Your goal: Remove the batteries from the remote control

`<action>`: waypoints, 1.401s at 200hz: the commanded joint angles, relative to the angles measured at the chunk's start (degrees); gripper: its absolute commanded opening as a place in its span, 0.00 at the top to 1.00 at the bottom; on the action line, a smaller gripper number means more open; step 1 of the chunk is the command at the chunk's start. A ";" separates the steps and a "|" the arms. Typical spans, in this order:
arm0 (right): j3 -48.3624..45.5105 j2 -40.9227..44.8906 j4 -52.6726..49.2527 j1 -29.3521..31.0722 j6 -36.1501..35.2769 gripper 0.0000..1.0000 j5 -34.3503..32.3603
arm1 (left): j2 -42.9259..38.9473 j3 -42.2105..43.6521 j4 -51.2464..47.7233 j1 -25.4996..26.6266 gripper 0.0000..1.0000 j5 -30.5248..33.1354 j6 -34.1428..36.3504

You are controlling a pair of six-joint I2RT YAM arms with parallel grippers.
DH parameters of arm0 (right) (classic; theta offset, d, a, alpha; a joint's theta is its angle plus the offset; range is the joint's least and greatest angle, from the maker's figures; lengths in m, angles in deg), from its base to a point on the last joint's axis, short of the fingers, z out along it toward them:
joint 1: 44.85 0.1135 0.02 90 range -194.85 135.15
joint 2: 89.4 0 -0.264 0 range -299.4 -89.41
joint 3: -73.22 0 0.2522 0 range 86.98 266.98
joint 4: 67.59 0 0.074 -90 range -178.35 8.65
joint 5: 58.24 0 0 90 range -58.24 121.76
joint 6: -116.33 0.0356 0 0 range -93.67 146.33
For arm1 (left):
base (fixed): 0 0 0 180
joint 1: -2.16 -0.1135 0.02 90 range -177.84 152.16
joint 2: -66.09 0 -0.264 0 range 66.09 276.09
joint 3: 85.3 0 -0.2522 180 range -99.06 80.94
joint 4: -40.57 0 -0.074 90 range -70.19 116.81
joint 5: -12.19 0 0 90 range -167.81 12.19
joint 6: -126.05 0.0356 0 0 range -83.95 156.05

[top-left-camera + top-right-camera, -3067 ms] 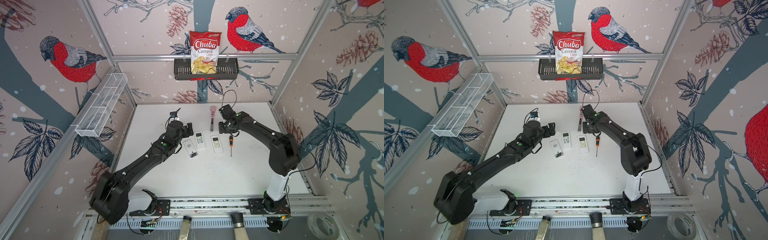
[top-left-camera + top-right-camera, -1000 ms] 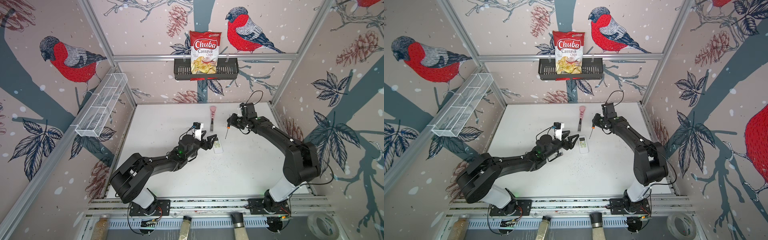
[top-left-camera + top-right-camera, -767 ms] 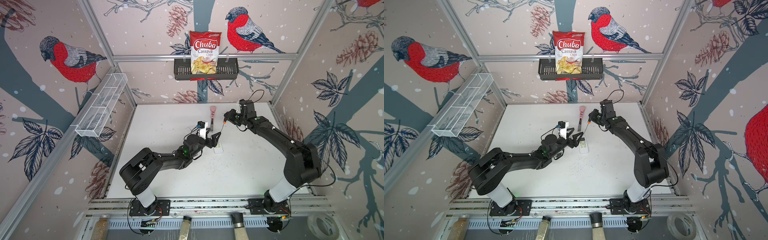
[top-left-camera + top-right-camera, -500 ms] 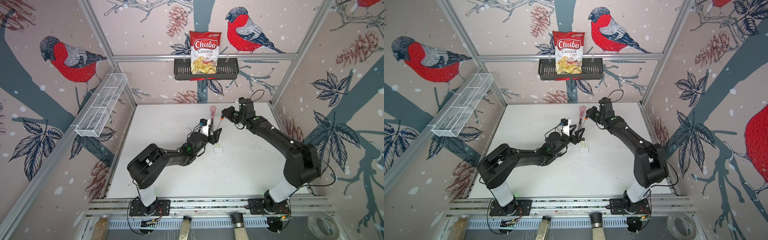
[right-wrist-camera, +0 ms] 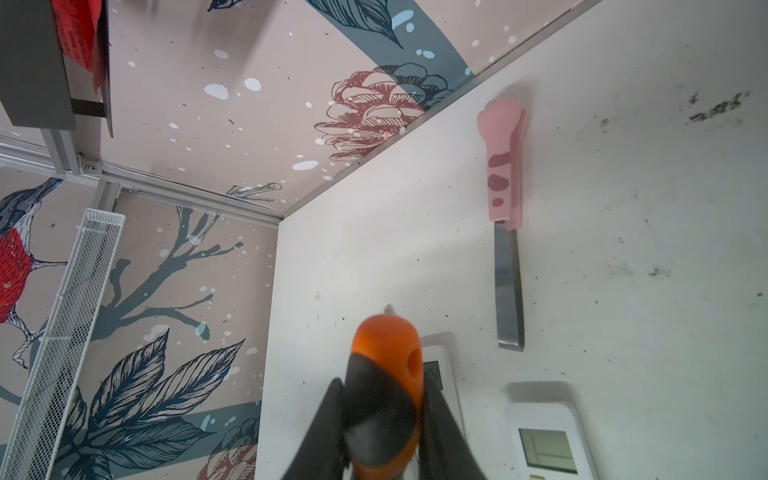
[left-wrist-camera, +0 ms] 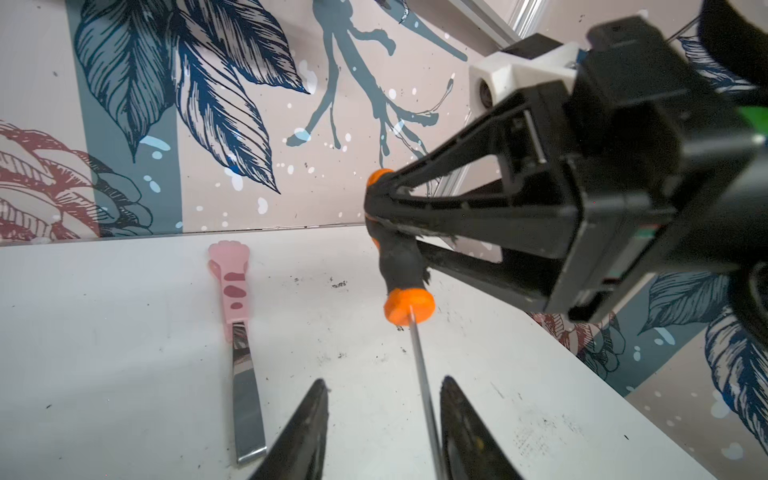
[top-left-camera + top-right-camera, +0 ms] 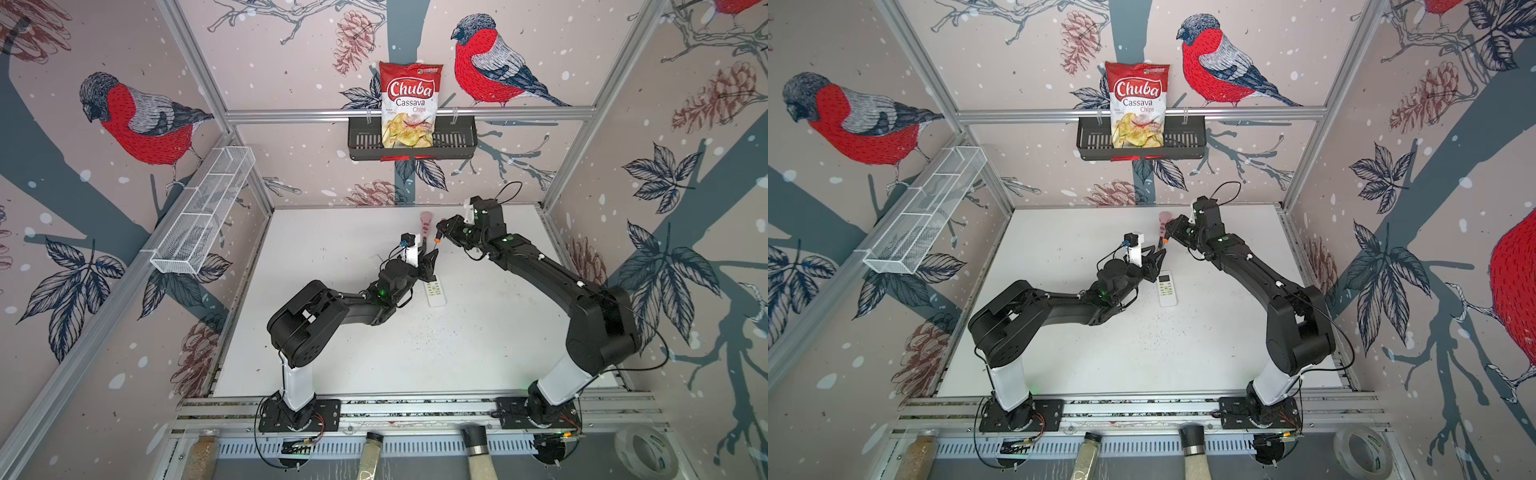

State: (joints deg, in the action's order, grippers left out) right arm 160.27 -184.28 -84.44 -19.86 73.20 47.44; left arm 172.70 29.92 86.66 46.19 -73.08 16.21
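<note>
Orange-handled screwdriver (image 6: pixel 409 308) in right tool (image 5: pixel 384 395), shaft within parted left tool (image 6: pixel 383 383), mid-air

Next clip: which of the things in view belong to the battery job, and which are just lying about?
In the job: remotes; screwdriver, held by the right gripper; left gripper, fingers open around its shaft.
Lying about: pink spatula; chips bag in the black basket; wire basket; jars; tape roll.
</note>
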 commanded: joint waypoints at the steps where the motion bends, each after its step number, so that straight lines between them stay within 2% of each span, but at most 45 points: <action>1: -0.42 0.82 2.04 0.37 0.49 0.96 0.86 | -0.06 0.05 4.28 -0.26 0.61 1.33 -1.50; 49: -1.53 1.56 2.39 0.74 0.58 0.96 0.87 | -0.43 0.14 4.88 -0.44 0.70 1.05 -1.61; 70: -1.71 1.53 2.40 0.93 0.58 0.96 0.91 | -0.50 0.14 5.10 -0.44 0.79 0.83 -1.52; 114: -1.92 1.62 2.48 1.27 0.68 0.96 1.11 | -0.44 0.18 5.61 -0.52 0.89 0.16 -1.70; 130: -1.92 1.62 2.59 1.28 0.66 0.96 1.24 | -0.59 0.44 5.70 -0.48 1.00 0.12 -1.70; 136: -1.85 1.66 2.65 1.29 0.68 0.95 1.28 | -0.69 0.56 5.80 -0.52 1.00 0.09 -1.70; 147: -1.89 1.63 2.74 1.31 0.39 0.91 1.64 | -1.00 0.79 6.06 -0.52 1.00 -0.22 -1.62; 172: -0.75 0.99 2.26 1.16 -1.92 0.66 3.69 | -2.09 1.09 5.54 -0.66 1.00 -2.34 -0.67; 201: 5.14 -1.90 -4.97 -0.11 -8.72 0.45 9.07 | -2.61 1.76 5.75 -1.77 1.00 -6.11 -0.02; 231: 7.74 -2.32 -9.32 -4.22 -16.26 0.32 15.32 | -3.88 3.35 5.95 -4.68 1.00 -12.83 0.28; 247: 8.45 -3.22 -9.71 -7.36 -21.02 0.30 22.81 | -5.17 4.43 5.11 -6.86 1.00 -16.26 0.23; 261: 9.53 -4.98 -10.37 -9.98 -25.02 0.31 33.75 | -7.12 5.69 3.79 -8.65 1.00 -19.52 1.07; 280: 14.34 -7.86 -18.67 -11.02 -34.85 0.32 41.38 | -10.69 7.04 -0.05 -9.82 1.00 -23.11 4.40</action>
State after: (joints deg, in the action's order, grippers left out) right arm 170.24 -189.80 -94.45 -30.04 52.55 73.21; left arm 165.46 35.79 88.57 37.38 -88.78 16.60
